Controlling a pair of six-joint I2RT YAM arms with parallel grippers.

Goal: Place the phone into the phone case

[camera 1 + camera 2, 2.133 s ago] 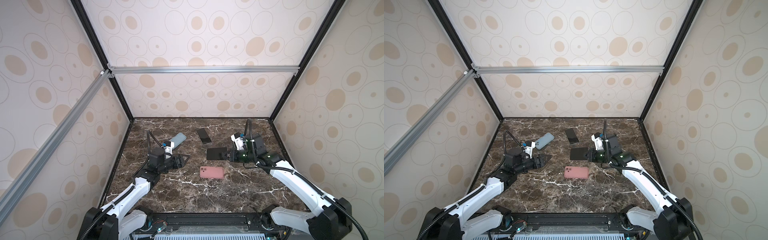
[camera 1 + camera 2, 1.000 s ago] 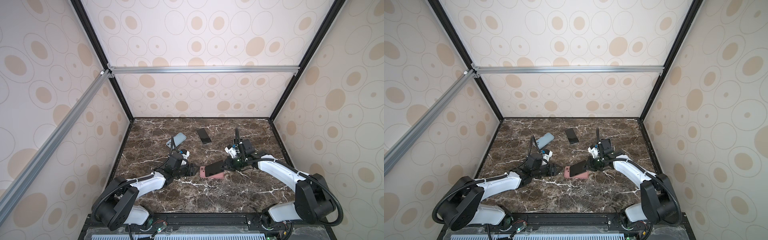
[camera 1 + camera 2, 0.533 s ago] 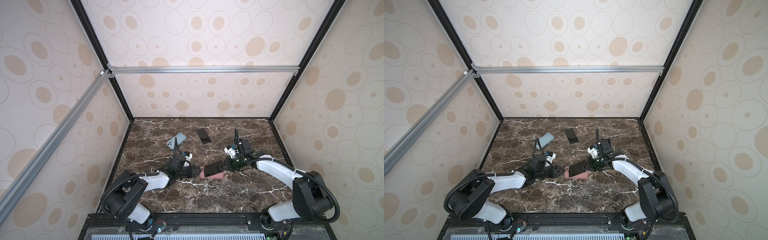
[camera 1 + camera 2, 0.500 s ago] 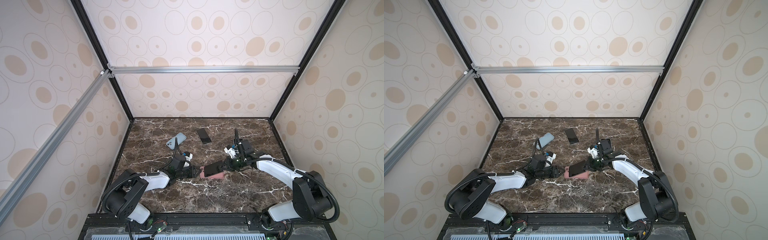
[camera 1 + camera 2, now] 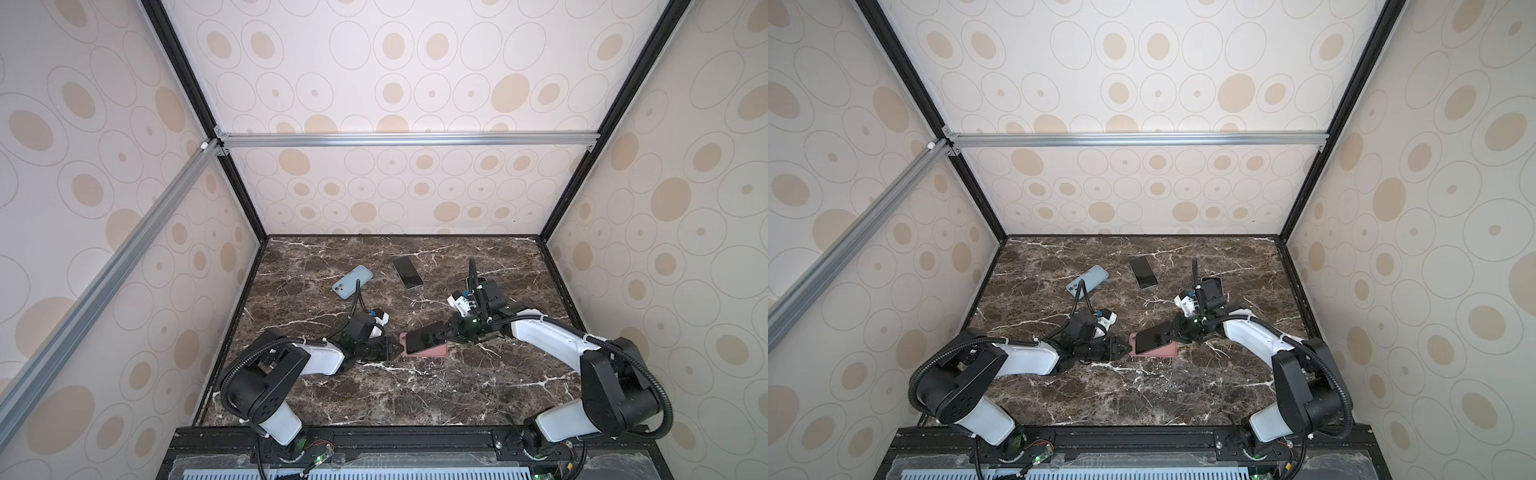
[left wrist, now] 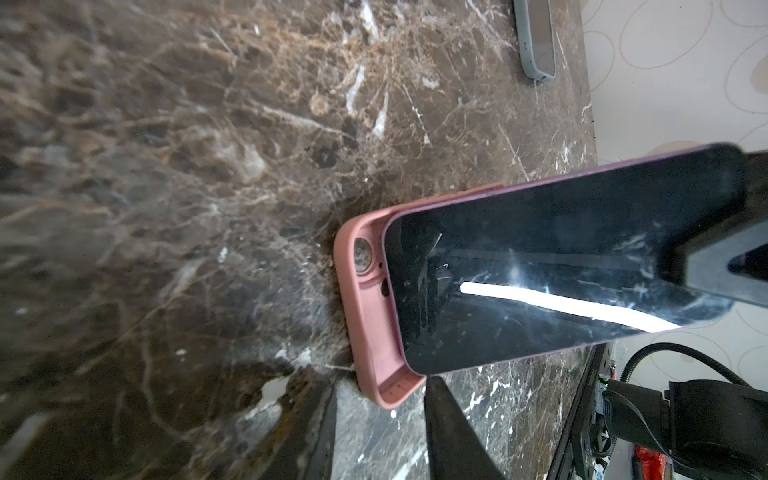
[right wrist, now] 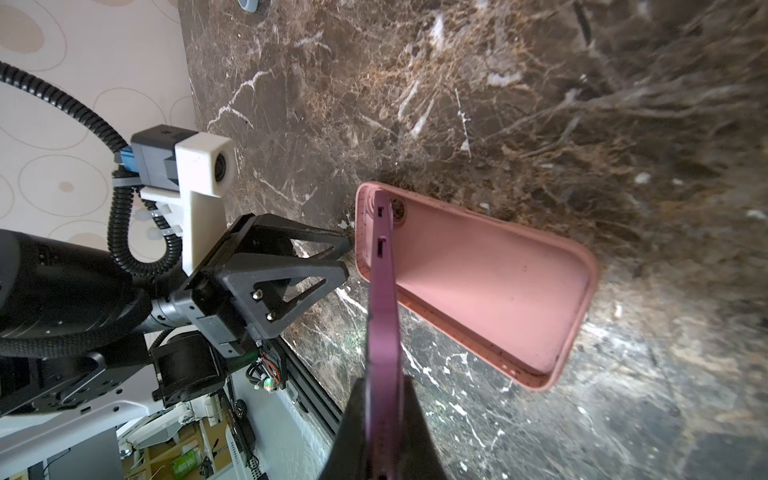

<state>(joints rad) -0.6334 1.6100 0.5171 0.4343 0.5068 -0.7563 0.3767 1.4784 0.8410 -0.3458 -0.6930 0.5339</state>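
Observation:
The pink phone case [image 5: 433,354] [image 5: 1163,352] lies open side up on the marble table [image 5: 374,399]. The phone [image 5: 424,336] [image 5: 1152,337], black screen with a purple rim, slants over the case, its low end in the case's camera-hole end. My right gripper [image 5: 448,332] [image 7: 382,382] is shut on the phone's raised end [image 7: 382,291]. The left gripper [image 5: 395,351] [image 6: 382,384] lies low at the case's left end. Its jaws are narrowly open, with a case corner [image 6: 365,316] at the tips. In the right wrist view the left gripper [image 7: 348,255] almost touches the case [image 7: 490,282].
A light-blue case [image 5: 352,282] and a black phone [image 5: 408,272] lie at the back of the table. A grey case [image 6: 536,41] lies near the right wall. Walls enclose the table on three sides; a black rail [image 5: 374,434] runs along the front.
My left gripper's jaws have narrowed and it has edged up to the case's left end. The right gripper still holds the phone slanted over the case, now much lower.

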